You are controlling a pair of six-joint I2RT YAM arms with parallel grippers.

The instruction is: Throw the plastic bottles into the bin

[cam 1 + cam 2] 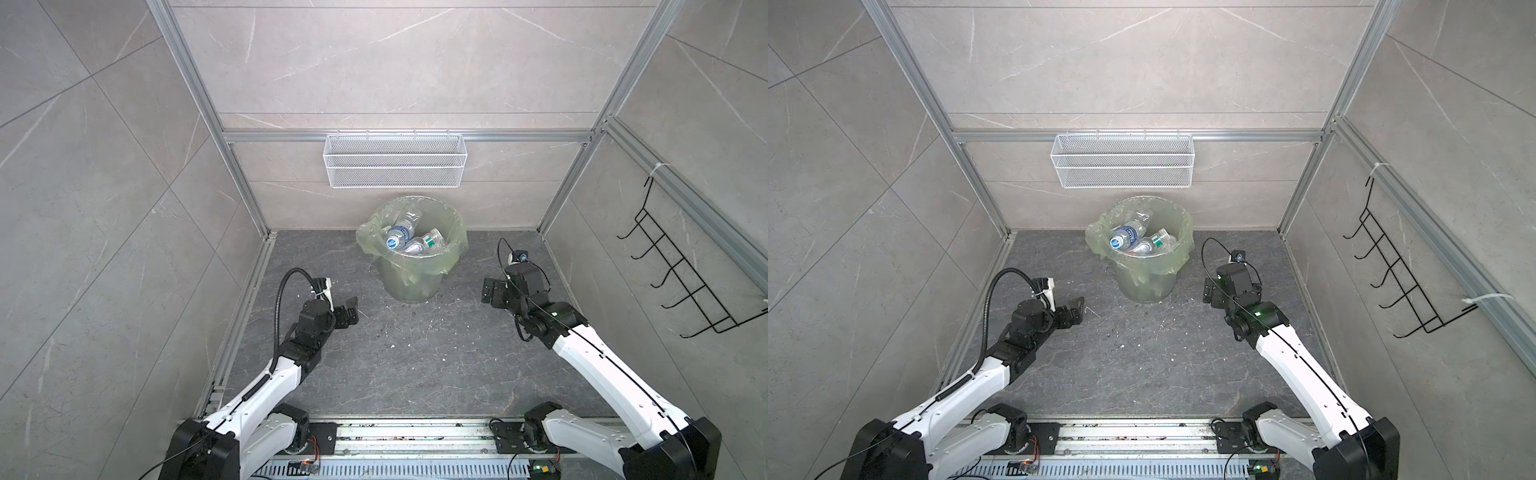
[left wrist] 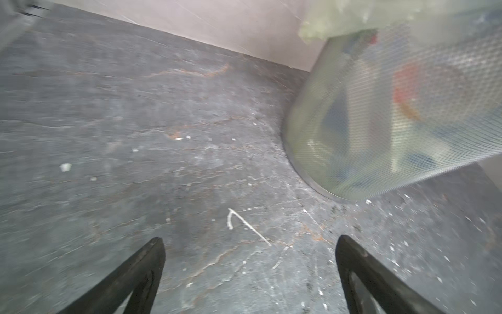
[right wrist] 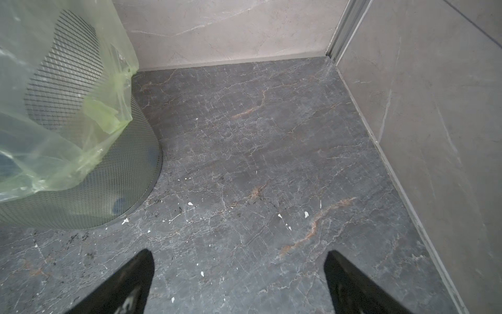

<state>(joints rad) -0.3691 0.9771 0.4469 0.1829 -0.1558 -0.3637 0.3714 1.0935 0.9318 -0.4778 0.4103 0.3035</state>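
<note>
The bin (image 1: 409, 282) (image 1: 1144, 282), a round pale green bucket with a light green bag folded over its rim, stands on the dark floor near the back wall. Several clear plastic bottles lie inside it, among them a blue-labelled one (image 1: 397, 237) (image 1: 1124, 237) and a green-labelled one (image 1: 430, 240) (image 1: 1158, 240). My left gripper (image 1: 352, 307) (image 1: 1075, 307) (image 2: 250, 240) hovers open and empty over bare floor, left of the bin (image 2: 380, 122). My right gripper (image 1: 488, 291) (image 1: 1209, 293) (image 3: 239, 252) is open and empty, right of the bin (image 3: 89, 176). No bottle shows on the floor.
A white wire mesh basket (image 1: 395, 160) hangs on the back wall above the bin. A black wire hook rack (image 1: 685, 270) hangs on the right wall. Tiled walls with aluminium posts close in three sides. White specks dot the floor (image 3: 244, 163).
</note>
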